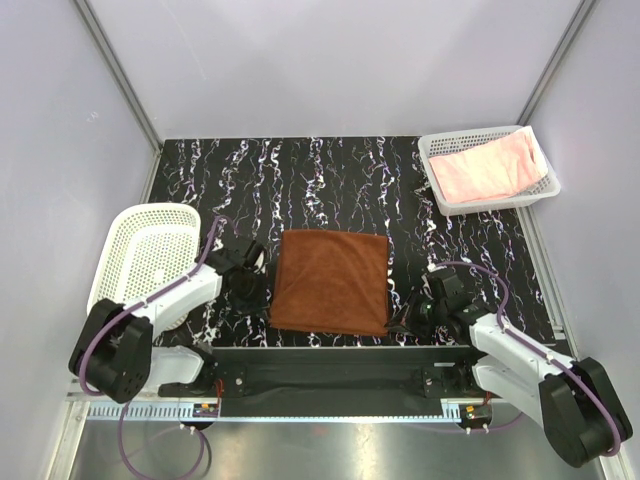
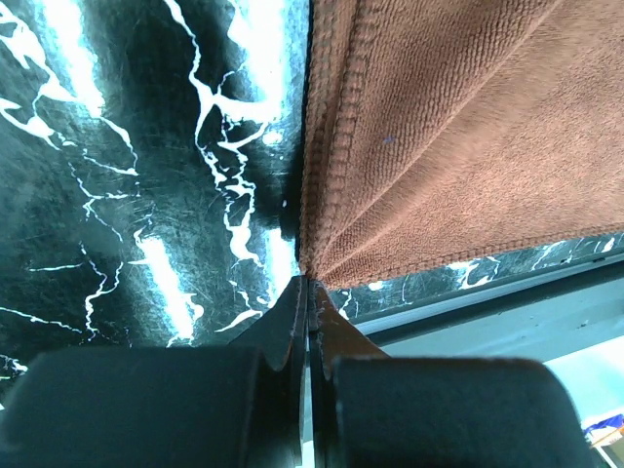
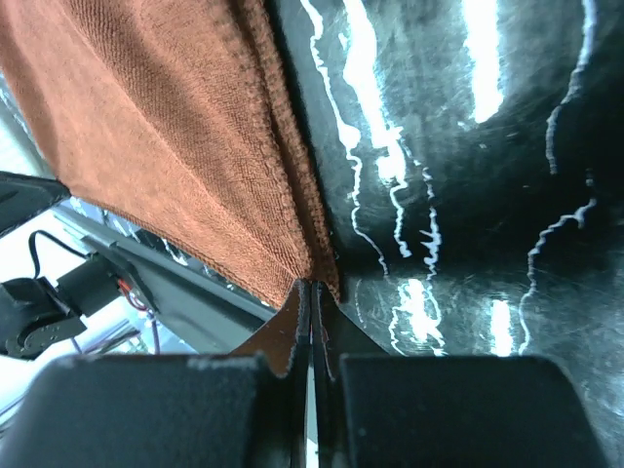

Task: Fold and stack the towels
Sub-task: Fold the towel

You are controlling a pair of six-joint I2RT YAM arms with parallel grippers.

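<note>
Rust-brown towel (image 1: 331, 281), flat, slightly wider left-right

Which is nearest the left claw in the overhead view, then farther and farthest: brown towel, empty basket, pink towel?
1. Brown towel, its near corner pinched by the left gripper.
2. Empty basket, just to its left.
3. Pink towel, far right.

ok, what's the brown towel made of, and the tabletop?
Brown towel: likely terry or microfibre cloth, matte, with a fine ribbed pile and a stitched hem. Tabletop: hard glossy black with white marble veining. Glare spots suggest laminate or polished stone, can't tell which.
</note>
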